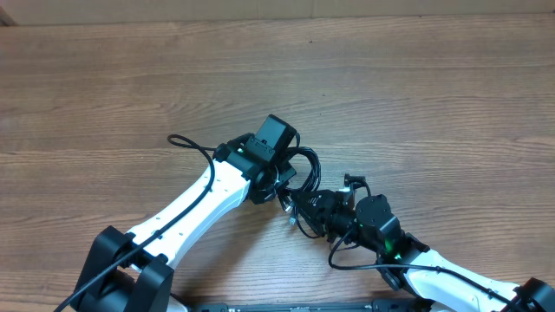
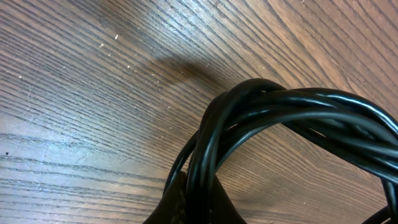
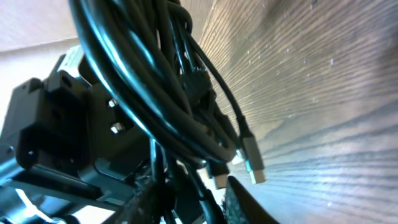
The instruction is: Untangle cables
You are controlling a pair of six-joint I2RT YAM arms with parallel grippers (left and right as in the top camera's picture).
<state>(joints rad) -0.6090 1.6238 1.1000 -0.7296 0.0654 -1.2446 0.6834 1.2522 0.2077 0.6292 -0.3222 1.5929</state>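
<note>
A: Where is the bundle placed?
B: The thin black flexible cables point(image 1: 302, 173) are bunched at mid-table, toward the near edge of the brown wood-grain table point(image 1: 130, 78).
A: And the arms?
B: The left gripper point(image 1: 283, 188) is set at the bundle's left side. The right gripper point(image 1: 305, 215) is set just before it, to the right. Cords are passed between the right gripper's fingers point(image 3: 245, 199). Small metal plug ends are hung beside the bundle, over the tabletop.

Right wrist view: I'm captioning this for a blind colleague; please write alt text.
A looped bundle of black cables hangs close to the camera, small metal-tipped plugs dangling at its lower end. Behind it, left, is the other arm's black housing; right, a wood-grain table.
</note>
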